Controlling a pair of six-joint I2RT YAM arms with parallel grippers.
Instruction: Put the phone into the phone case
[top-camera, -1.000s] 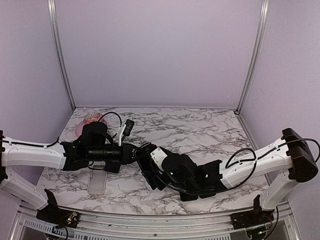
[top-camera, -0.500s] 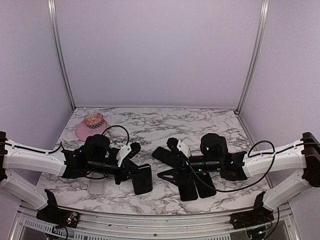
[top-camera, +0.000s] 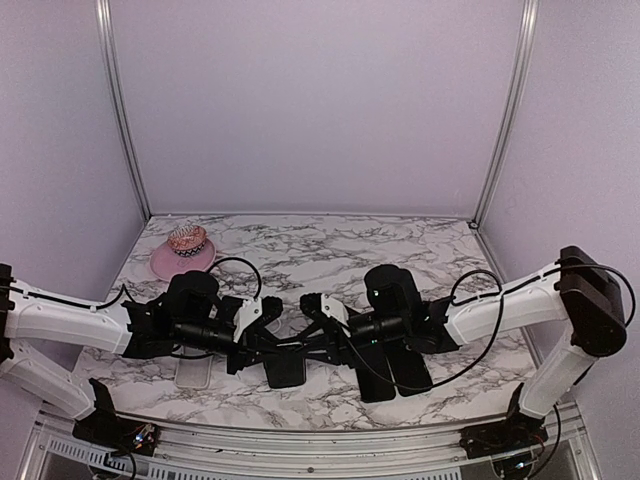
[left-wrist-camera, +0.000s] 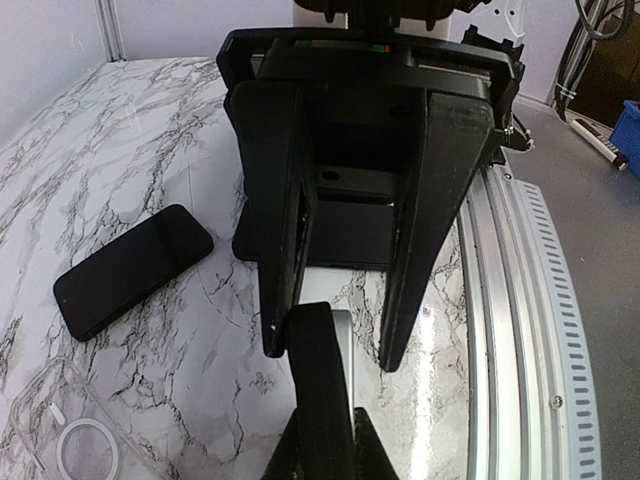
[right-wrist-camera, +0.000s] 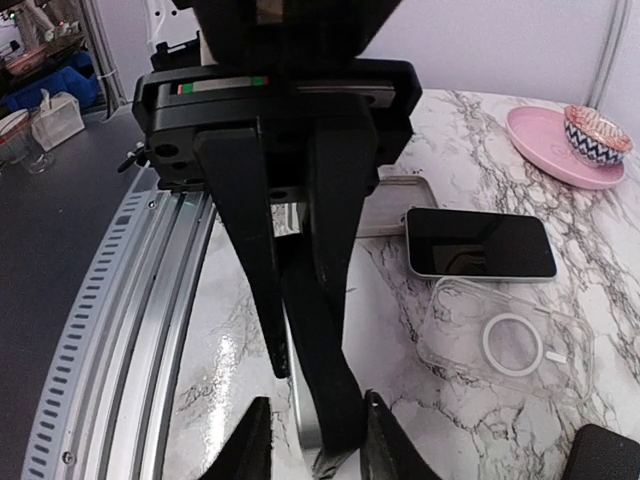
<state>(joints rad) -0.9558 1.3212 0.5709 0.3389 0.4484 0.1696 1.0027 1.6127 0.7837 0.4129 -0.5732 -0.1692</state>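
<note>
A black phone (top-camera: 287, 368) with a silver edge hangs just above the table, near the front. My left gripper (top-camera: 265, 348) is shut on it; in the left wrist view the phone (left-wrist-camera: 325, 380) stands edge-on between my own jaws (left-wrist-camera: 325, 440). My right gripper (top-camera: 305, 345) faces it from the other side, open, its fingers straddling the phone (right-wrist-camera: 325, 380). One finger touches the phone and a gap shows at the other. A clear phone case (right-wrist-camera: 510, 340) with a white ring lies flat on the marble, also in the left wrist view (left-wrist-camera: 70, 450).
A pink plate (top-camera: 160, 265) with a patterned bowl sits at the back left. Two dark slabs (top-camera: 390, 378) lie by the front edge under the right arm. Another dark phone (left-wrist-camera: 130, 270) lies on the marble. A translucent case (top-camera: 193, 370) lies front left. A metal rail (left-wrist-camera: 520, 300) runs along the near edge.
The right gripper is at the phone in the left gripper, and its jaws have narrowed around it. The left gripper has kept its hold.
</note>
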